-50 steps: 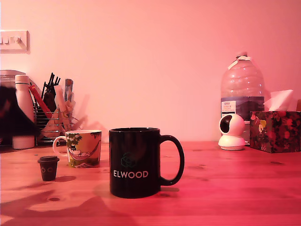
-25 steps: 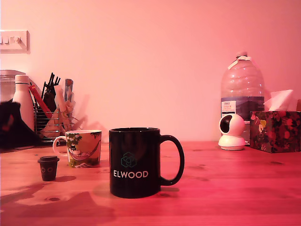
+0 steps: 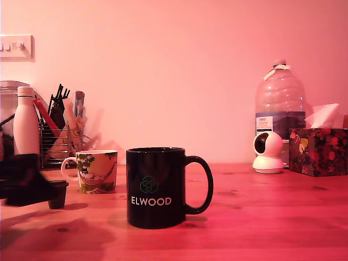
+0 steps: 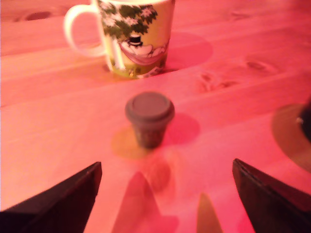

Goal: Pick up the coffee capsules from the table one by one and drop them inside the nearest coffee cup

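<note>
A small dark coffee capsule stands upright on the reddish wooden table, just in front of an illustrated coffee cup. My gripper is open, its two dark fingers spread wide on either side, a little short of the capsule and not touching it. In the exterior view the gripper is a dark mass low over the table at the far left, hiding part of the capsule. The illustrated cup stands just behind. A black ELWOOD mug stands further to the exterior view's right.
At the back left are a white bottle and a wire rack with utensils. A large water bottle, a small white camera and a floral tissue box stand at the back right.
The gripper has come down from higher at the exterior view's left edge and moved right toward the dark capsule, now partly covering it. The capsule and mugs have not moved.
</note>
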